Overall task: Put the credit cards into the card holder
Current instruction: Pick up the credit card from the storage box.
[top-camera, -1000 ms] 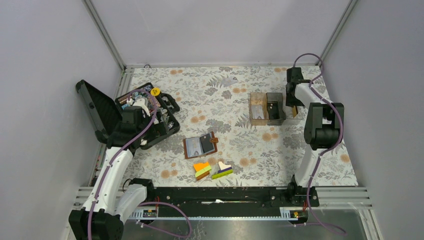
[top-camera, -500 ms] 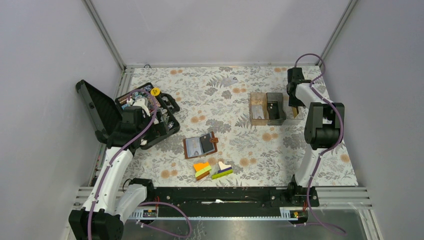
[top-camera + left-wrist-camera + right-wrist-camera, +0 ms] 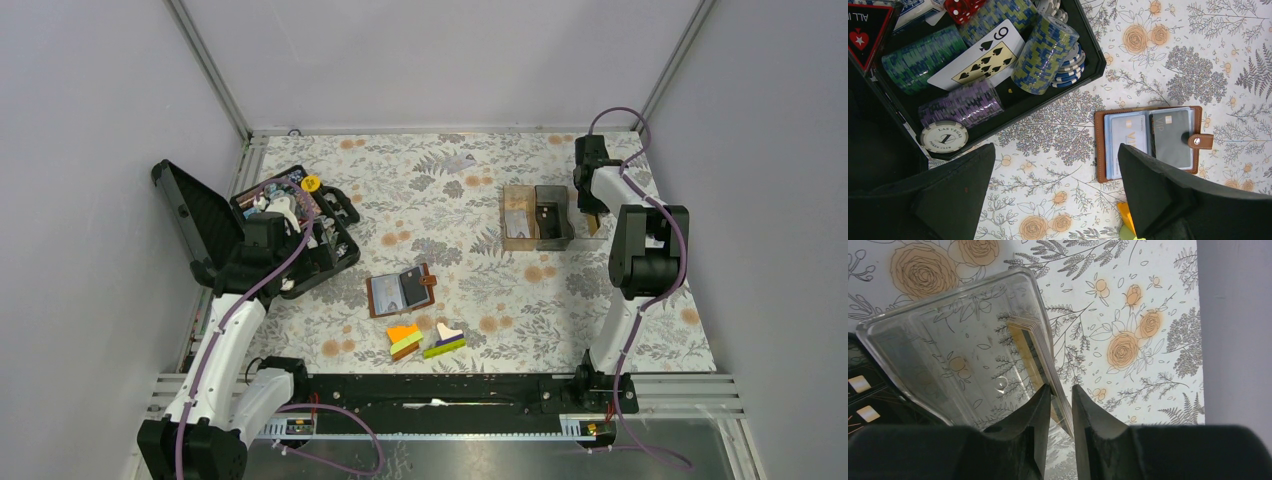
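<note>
The brown card holder (image 3: 400, 291) lies open mid-table, a bluish card (image 3: 1126, 137) and a dark card (image 3: 1170, 137) in its slots, snap tab at the right. My left gripper (image 3: 1055, 150) is open and empty, hovering above the cloth between the black case and the holder (image 3: 1099, 150). My right gripper (image 3: 590, 215) is at the far right, down in a clear box (image 3: 948, 340). Its fingers (image 3: 1061, 389) stand narrow around a tilted stack of tan-edged credit cards (image 3: 1040, 340) leaning on the box's right wall.
An open black case (image 3: 300, 235) with poker chips (image 3: 1045, 47) and a playing card sits at the left. Brown and dark compartment boxes (image 3: 535, 217) stand beside the right gripper. Orange, green and purple blocks (image 3: 425, 340) lie near the front edge. The grey side wall is close on the right.
The brown and dark compartment boxes have shifted slightly to the right. Both arms are nearly where they were.
</note>
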You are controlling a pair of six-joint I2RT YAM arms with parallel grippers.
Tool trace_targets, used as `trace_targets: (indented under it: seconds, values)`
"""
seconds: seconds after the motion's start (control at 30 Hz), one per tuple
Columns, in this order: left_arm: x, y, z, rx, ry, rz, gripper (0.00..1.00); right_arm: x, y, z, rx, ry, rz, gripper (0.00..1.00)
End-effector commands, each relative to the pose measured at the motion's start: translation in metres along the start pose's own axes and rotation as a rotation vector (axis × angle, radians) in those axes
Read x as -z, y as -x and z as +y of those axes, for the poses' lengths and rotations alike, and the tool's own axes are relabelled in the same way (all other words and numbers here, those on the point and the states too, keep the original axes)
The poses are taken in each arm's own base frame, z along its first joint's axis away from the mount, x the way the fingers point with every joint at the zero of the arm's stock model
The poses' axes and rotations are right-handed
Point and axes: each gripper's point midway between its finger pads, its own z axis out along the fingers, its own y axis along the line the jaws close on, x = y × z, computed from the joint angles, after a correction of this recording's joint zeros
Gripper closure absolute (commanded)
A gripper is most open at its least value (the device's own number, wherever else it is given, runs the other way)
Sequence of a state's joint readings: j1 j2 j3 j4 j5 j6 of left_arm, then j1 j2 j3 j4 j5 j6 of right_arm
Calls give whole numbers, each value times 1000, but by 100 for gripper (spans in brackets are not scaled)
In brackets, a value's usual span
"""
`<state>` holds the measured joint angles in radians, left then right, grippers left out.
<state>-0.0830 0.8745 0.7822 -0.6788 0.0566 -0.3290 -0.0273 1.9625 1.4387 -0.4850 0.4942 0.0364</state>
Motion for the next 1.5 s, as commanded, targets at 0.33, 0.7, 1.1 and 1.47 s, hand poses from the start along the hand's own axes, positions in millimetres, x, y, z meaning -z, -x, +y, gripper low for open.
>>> trace_targets:
  seconds: [0.33,0.7,1.1,1.47]
  values:
    - [1,13,-5,-6,-28,-54,1,26,27,-6,-53,42,-80,82]
    - [1,12,-5,-6,-30,-50,1,17,23,-16,-35,-36,-64,55]
    - [0,11,-6,-6,-32,-45,1,0,13,-10,1,-50,-19,40]
    - [0,11,-6,-6,-32,-46,1,-7,7,-14,-19,-49,15,37]
